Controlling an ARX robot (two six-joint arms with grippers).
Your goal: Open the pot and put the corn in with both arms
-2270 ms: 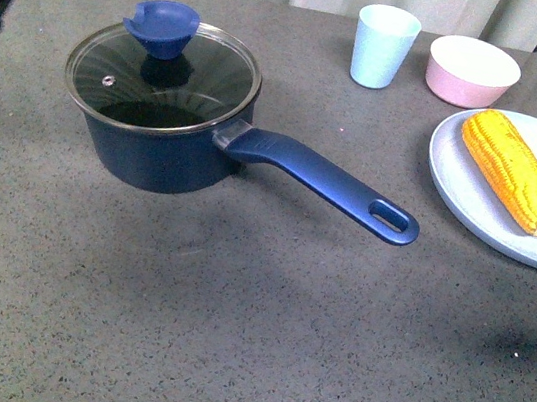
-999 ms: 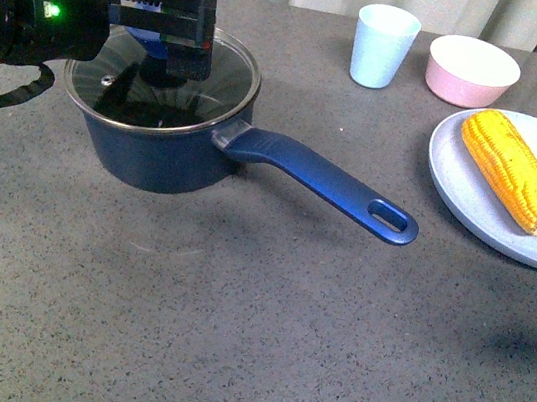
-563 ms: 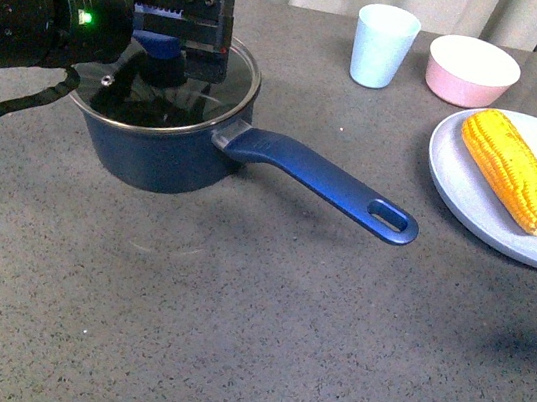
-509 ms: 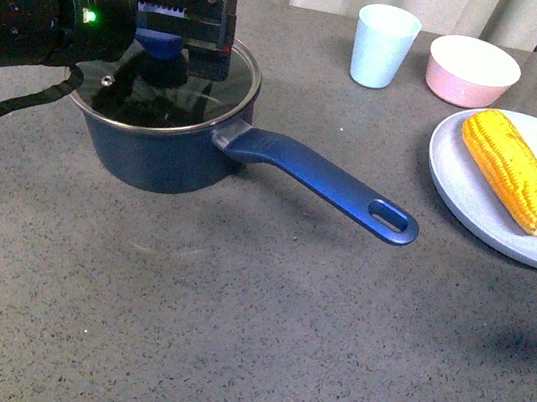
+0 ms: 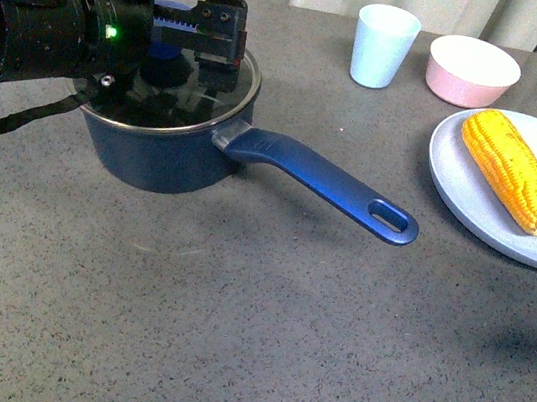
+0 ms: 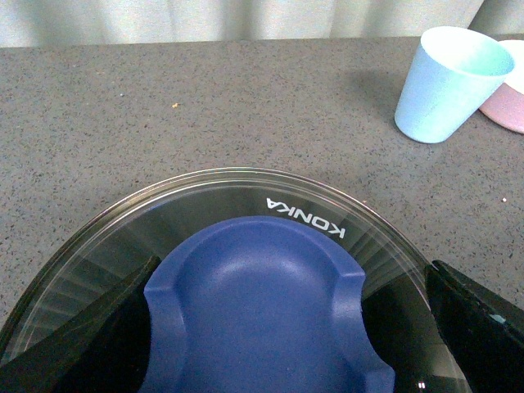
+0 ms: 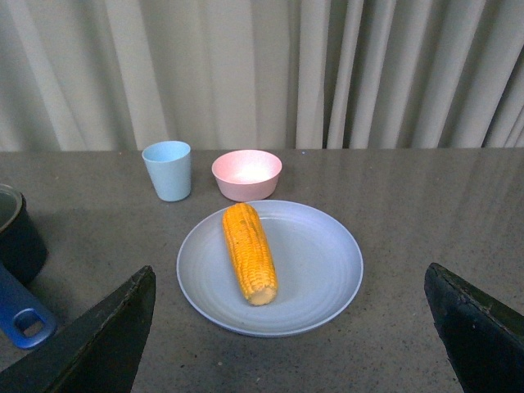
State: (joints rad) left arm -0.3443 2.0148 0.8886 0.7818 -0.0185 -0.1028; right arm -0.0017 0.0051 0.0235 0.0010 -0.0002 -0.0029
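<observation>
The dark blue pot (image 5: 160, 149) stands at the left of the table with its glass lid (image 6: 246, 196) on, and its long handle (image 5: 322, 181) points right and toward me. My left gripper (image 5: 189, 40) is open just above the lid, with one finger (image 6: 479, 327) on either side of the blue knob (image 6: 262, 311) and neither touching it. The yellow-orange corn (image 5: 513, 169) lies on a pale blue plate (image 5: 470, 206) at the right. In the right wrist view my right gripper (image 7: 286, 348) is open and empty, above the table short of the corn (image 7: 250, 250).
A light blue cup (image 5: 383, 46) and a pink bowl (image 5: 473, 72) stand at the back, behind the plate. The right wrist view shows the plate (image 7: 319, 270), the cup (image 7: 168, 170), the bowl (image 7: 246, 173) and the handle's end (image 7: 20, 319). Curtains hang behind the table.
My left arm has come in from the left and moved right over the pot, so its open jaws now flank the knob. The pot and corn have not moved.
</observation>
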